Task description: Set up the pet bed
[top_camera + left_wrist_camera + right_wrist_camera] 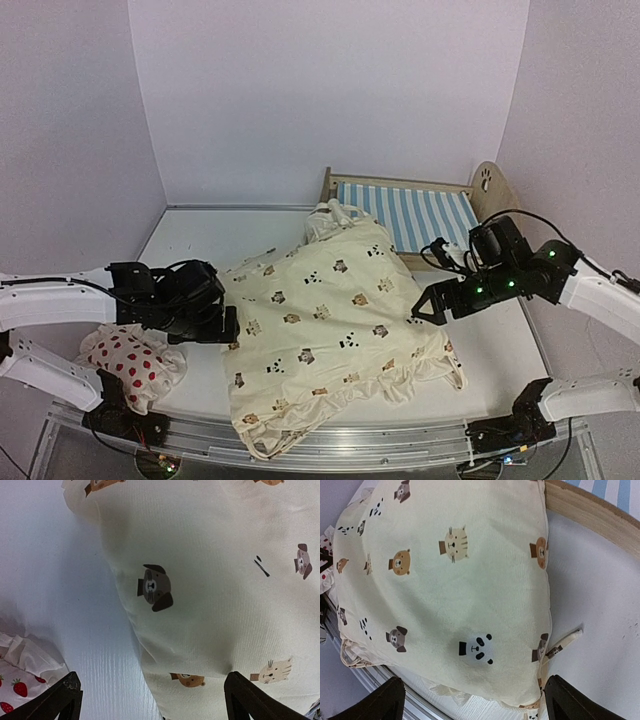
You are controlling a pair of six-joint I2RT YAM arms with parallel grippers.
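Note:
The pet bed [410, 215], light wood with a blue-and-white striped base, stands at the back right, and its paw-print headboard [487, 183] is at the right end. The cream animal-print cloth [330, 320] lies on the table in front of the bed, its far corner against the bed's left end. My left gripper [230, 327] is open at the cloth's left edge [200, 580]. My right gripper [428, 303] is open at the cloth's right edge [445, 580], holding nothing. The bed's wooden rail [590, 510] shows in the right wrist view.
A white pillow with red strawberries [125, 360] lies at the front left beside the left arm, and its corner [15, 680] appears in the left wrist view. A cloth tie [565, 640] trails on the white table [500, 350]. A metal rail [400, 440] edges the table front.

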